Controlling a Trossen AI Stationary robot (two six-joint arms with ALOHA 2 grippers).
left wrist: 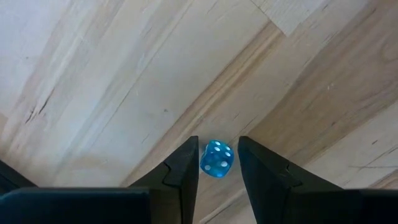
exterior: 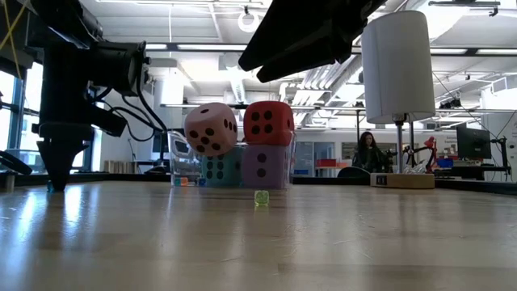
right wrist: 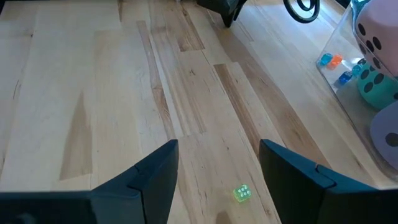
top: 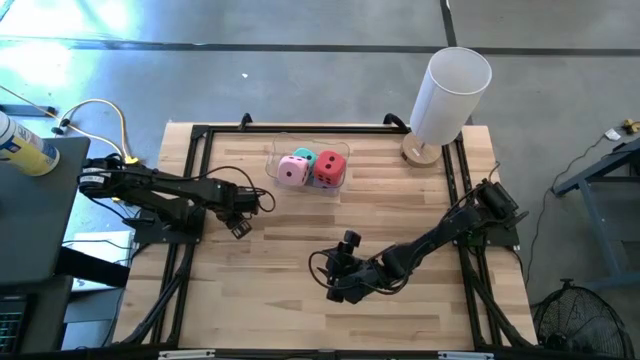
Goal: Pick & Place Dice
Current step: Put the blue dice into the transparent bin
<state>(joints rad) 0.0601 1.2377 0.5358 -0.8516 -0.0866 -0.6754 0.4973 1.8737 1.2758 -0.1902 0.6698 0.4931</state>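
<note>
I see the left gripper [left wrist: 217,163] straddling a small blue die [left wrist: 217,158], jaws spread; right gripper [right wrist: 217,180] spread above a green die [right wrist: 242,193].

1. High view looks straight down on the whole table [top: 300,300].
2. Low view looks level across it.
3. Wrist views look down closely at the boards; high and low share the stacked dice [top: 312,168].

Bare table [top: 260,290] lies open around my right gripper [top: 337,290]; at the far edge the clear bin [top: 275,160] of stacked dice [top: 312,168] and white cylinder [top: 448,95] block passage.
</note>
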